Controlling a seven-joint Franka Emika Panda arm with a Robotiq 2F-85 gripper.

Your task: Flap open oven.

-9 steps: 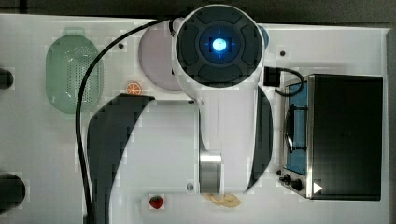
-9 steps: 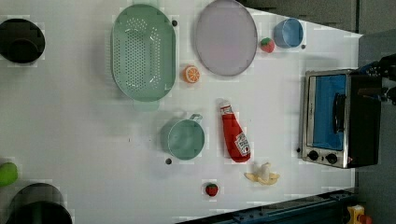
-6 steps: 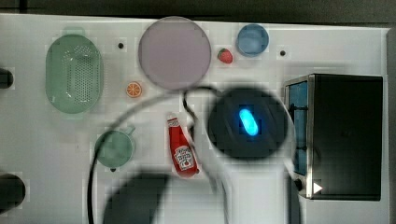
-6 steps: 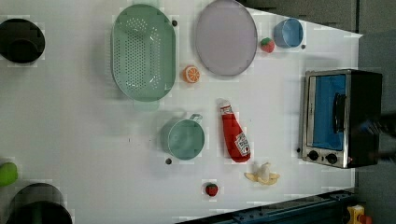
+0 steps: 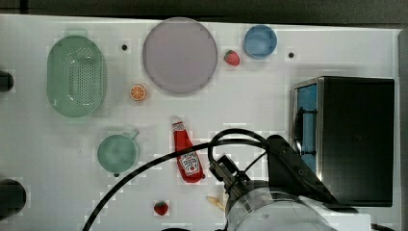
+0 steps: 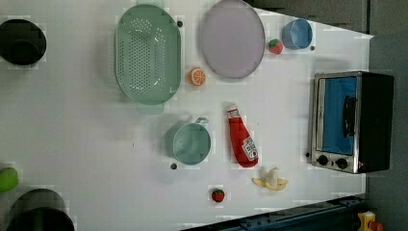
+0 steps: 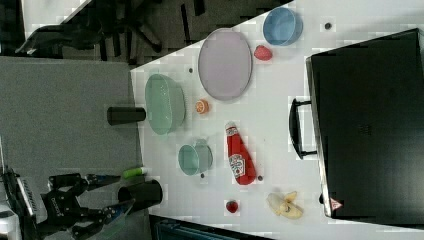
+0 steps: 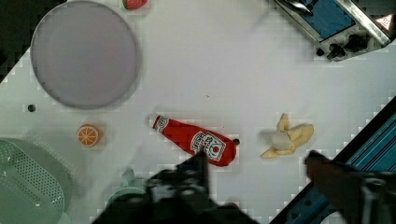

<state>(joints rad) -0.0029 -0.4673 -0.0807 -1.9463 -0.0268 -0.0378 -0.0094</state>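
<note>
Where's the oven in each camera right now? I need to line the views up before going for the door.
Top view: the oven at the right edge, door facing the top view's left.
Left view: the oven at the right, blue glass and handle visible.
Right view: the oven fills the right side, black top up.
Wrist view: its front corner and knobs.
Shared landmark: the ketchup bottle, lying on the table.

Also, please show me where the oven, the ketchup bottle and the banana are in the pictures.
oven (image 6: pixel 337 115): left view, on the blue glass of its door.
ketchup bottle (image 6: pixel 240 139): left view, on the red body below the cap.
banana (image 6: pixel 271 180): left view, on the peeled fruit.
</note>
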